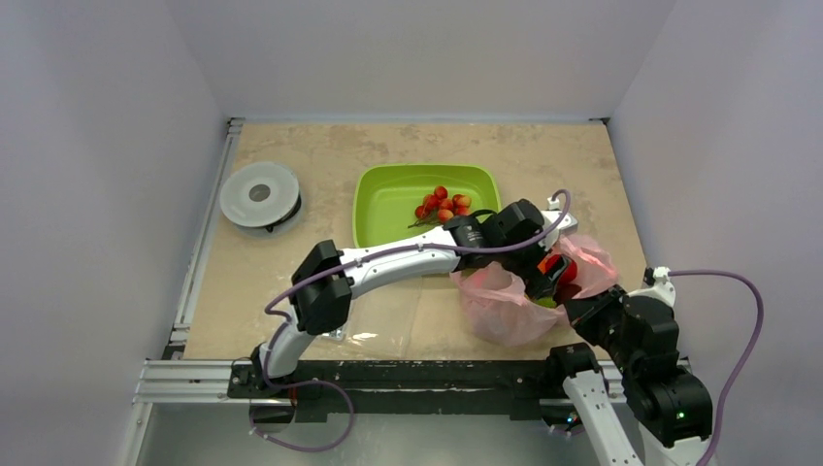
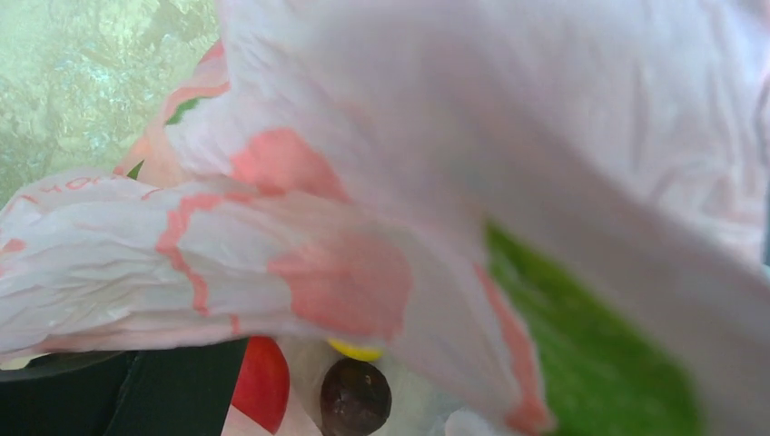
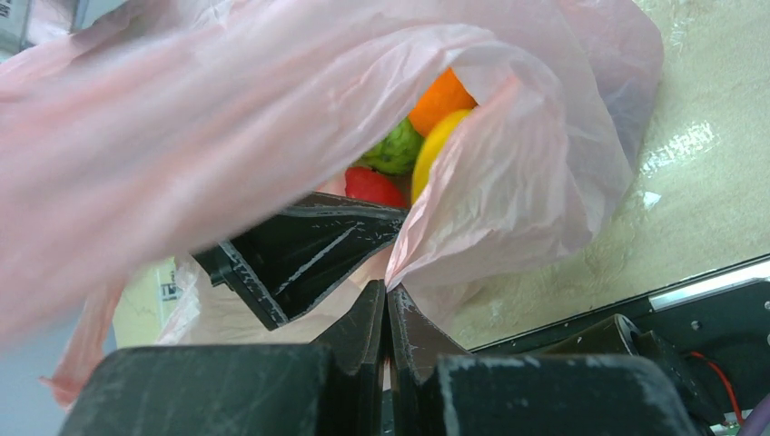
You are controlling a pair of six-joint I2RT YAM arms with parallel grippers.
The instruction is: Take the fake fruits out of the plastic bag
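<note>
The thin, translucent pink plastic bag (image 1: 500,309) lies near-right on the table (image 1: 320,165). The right gripper (image 3: 388,313) is clamped on its rim. The left gripper (image 1: 545,280) is in its mouth. The glossy fake fruits (image 3: 440,95) sit inside. Extraction is under way; next, pinch one and lift it out.

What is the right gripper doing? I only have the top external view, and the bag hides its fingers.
Observer: The right wrist view shows the right gripper shut on the rim of the plastic bag, whose mouth is open.
Operator: Which fruits are inside?
Observer: That view shows an orange fruit, a bumpy green fruit, a yellow fruit and a red fruit.
Operator: Has the left gripper got one?
Observer: Not yet. The left wrist view shows a dark maroon fruit close ahead, but the bag covers most of the frame.
</note>
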